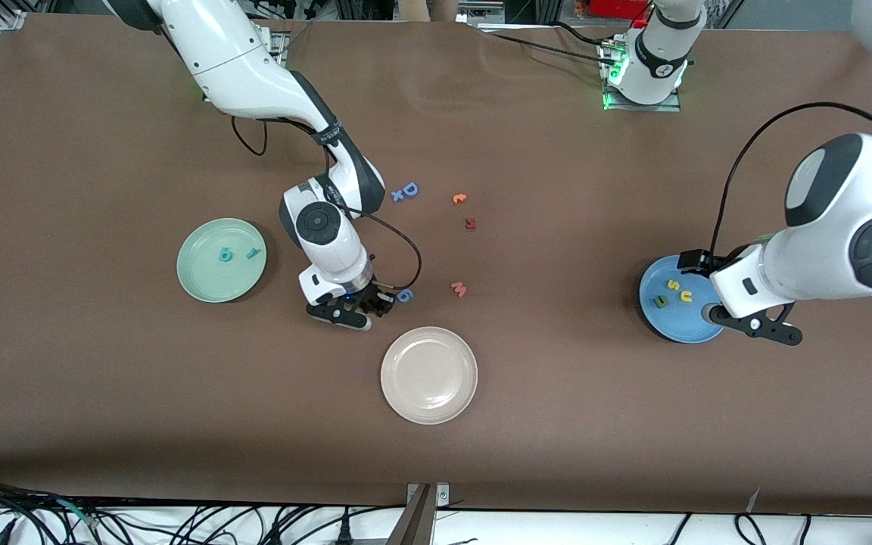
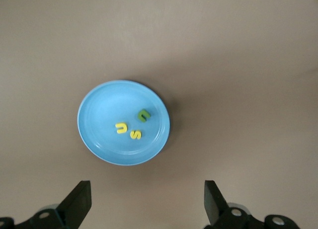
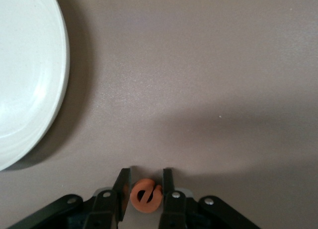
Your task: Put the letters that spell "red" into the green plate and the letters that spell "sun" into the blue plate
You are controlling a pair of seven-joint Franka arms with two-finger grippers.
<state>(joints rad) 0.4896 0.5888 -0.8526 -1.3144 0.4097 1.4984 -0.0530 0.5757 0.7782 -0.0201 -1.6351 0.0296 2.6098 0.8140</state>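
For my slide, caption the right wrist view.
Right pincer shut on orange letter "e" beside the cream-white plate.

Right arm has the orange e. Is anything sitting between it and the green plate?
Nothing visible does. The right end effector grips the orange e beside the white plate; only bare table lies between there and the green plate, toward the right arm's end.
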